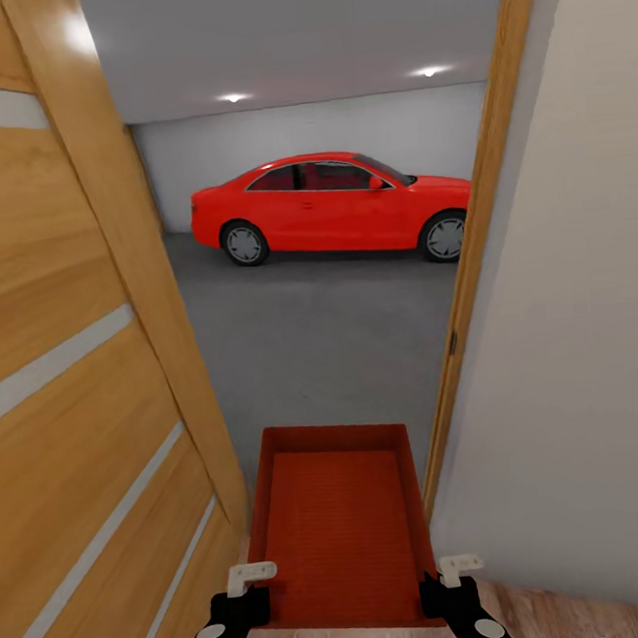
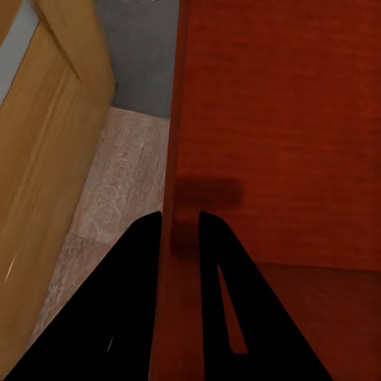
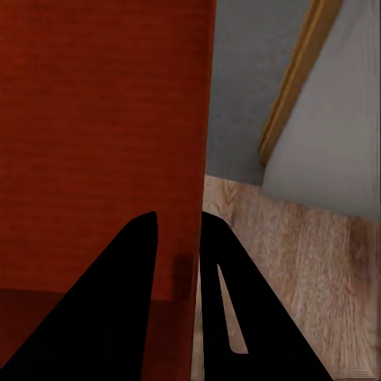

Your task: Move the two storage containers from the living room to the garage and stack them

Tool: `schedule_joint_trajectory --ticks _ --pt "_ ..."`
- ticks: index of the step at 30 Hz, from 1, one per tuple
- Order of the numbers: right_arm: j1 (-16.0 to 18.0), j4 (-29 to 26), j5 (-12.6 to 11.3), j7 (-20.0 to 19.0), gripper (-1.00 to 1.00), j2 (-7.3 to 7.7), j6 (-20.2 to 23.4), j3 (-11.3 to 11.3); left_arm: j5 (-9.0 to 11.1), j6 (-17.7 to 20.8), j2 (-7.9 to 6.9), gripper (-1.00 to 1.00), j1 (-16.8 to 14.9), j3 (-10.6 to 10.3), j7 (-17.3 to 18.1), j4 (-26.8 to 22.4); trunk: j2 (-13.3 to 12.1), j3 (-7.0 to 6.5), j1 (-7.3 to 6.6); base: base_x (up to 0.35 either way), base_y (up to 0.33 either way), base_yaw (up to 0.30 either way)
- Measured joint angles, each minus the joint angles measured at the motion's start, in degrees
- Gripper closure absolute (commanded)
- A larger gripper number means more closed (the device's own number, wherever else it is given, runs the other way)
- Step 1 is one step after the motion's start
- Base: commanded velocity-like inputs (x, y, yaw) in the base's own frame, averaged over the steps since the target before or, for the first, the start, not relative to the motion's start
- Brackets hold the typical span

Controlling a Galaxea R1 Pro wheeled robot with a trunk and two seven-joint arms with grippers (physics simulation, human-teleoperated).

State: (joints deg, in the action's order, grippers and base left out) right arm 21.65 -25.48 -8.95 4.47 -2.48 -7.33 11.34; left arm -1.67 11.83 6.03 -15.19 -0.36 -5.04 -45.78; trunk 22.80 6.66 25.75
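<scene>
The storage container [image 1: 339, 522] hangs level in front of me, in the doorway, its far end already over the dark grey floor [image 1: 320, 329] of the garage and its near end over the light wood planks [image 1: 572, 612]. It just fits the gap: its left wall runs near the edge of the open wooden door [image 1: 81, 381], its right wall near the wooden door frame [image 1: 471, 275]. Ahead the concrete lies open up to the red car [image 1: 332, 205], which is parked side-on by the white back wall [image 1: 320, 129].

The bin is rust-red, rectangular, open-topped, with shallow flared walls and a flat, finely ribbed bottom; I see nothing in it.

My left gripper [image 2: 181, 230] is nearly closed, one finger inside and one outside the left wall near the near corner, pinching it. My right gripper [image 3: 179, 230] grips the right wall the same way, jaws narrow on the rim.
</scene>
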Motion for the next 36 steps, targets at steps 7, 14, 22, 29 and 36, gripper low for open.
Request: schedule_joint_trajectory --ticks 7,14,22,29,36 --pt "0.0 0.0 0.0 0.0 1.0 -0.01 0.0 0.0 0.0 0.0 -0.01 1.0 0.0 0.0 0.0 0.0 0.0 0.0 0.0 0.0 0.0 -0.15" --pt "0.0 0.0 0.0 0.0 1.0 -0.01 0.0 0.0 0.0 0.0 0.01 1.0 0.0 0.1 0.0 0.0 0.0 0.0 -0.01 0.111 0.176 -0.006" --pt "0.0 0.0 0.0 0.0 1.0 -0.01 0.0 0.0 -0.1 0.0 0.03 1.0 0.0 0.1 0.0 0.0 0.0 0.0 0.0 0.105 0.156 0.0" --pt "0.0 0.0 0.0 0.0 1.0 -0.01 0.0 0.0 0.0 0.0 0.01 1.0 0.0 0.0 0.0 0.0 0.0 0.0 0.0 0.004 0.006 0.0" --pt "1.2 3.8 0.2 -1.1 1.0 0.02 0.1 0.8 0.2 0.6 1.21 1.0 2.0 0.4 -2.4 -0.2 0.0 0.0 0.01 0.0 0.0 0.0"
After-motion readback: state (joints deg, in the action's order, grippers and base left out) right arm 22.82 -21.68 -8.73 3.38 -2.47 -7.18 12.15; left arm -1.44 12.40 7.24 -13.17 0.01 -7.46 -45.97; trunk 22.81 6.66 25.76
